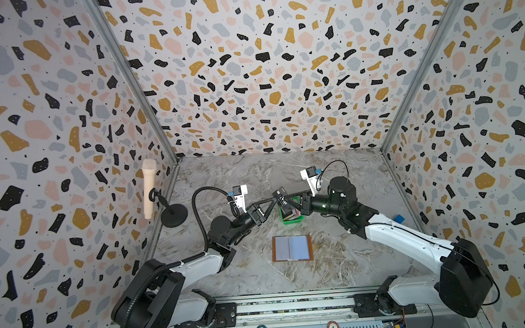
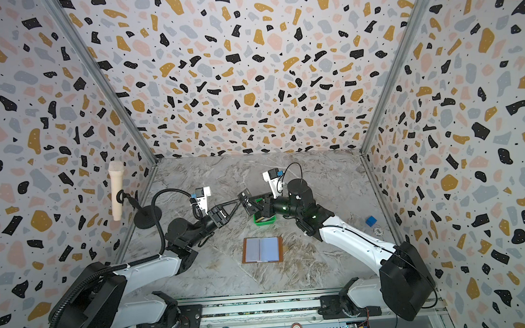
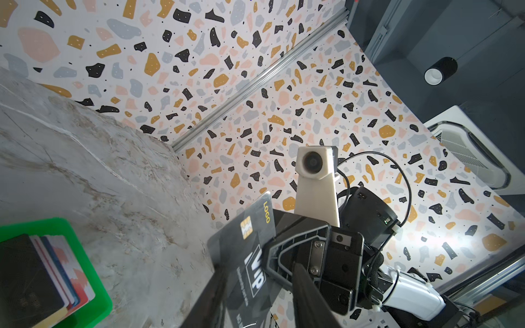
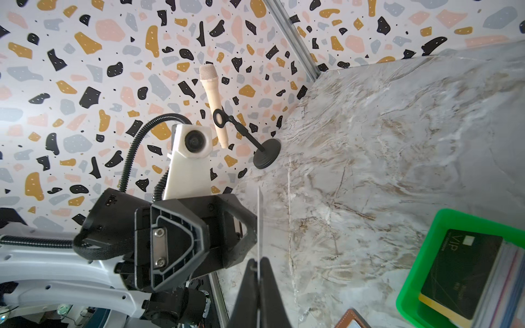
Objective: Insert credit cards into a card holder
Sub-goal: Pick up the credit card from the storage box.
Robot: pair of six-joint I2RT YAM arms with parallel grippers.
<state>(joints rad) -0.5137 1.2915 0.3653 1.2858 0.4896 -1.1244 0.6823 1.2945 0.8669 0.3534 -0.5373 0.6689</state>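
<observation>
A black VIP credit card point(image 1: 283, 197) point(image 2: 247, 201) hangs in the air above the green tray point(image 1: 292, 221) point(image 2: 265, 223). My right gripper point(image 1: 290, 201) point(image 4: 259, 259) is shut on it, and the card point(image 4: 259, 221) shows edge-on in the right wrist view. My left gripper point(image 1: 276, 198) point(image 3: 257, 265) is open around the same card point(image 3: 247, 255), with a gap beside one finger. More credit cards point(image 3: 42, 284) point(image 4: 460, 272) are stacked in the tray. The card holder point(image 1: 292, 248) point(image 2: 262, 249) lies open on the table, pale sleeves up, nearer the front than the tray.
A microphone point(image 1: 150, 189) on a black stand is at the left wall. A small blue block point(image 2: 371, 220) and a white chip point(image 2: 379, 231) lie by the right wall. Patterned walls close the marble table point(image 1: 337, 259) on three sides.
</observation>
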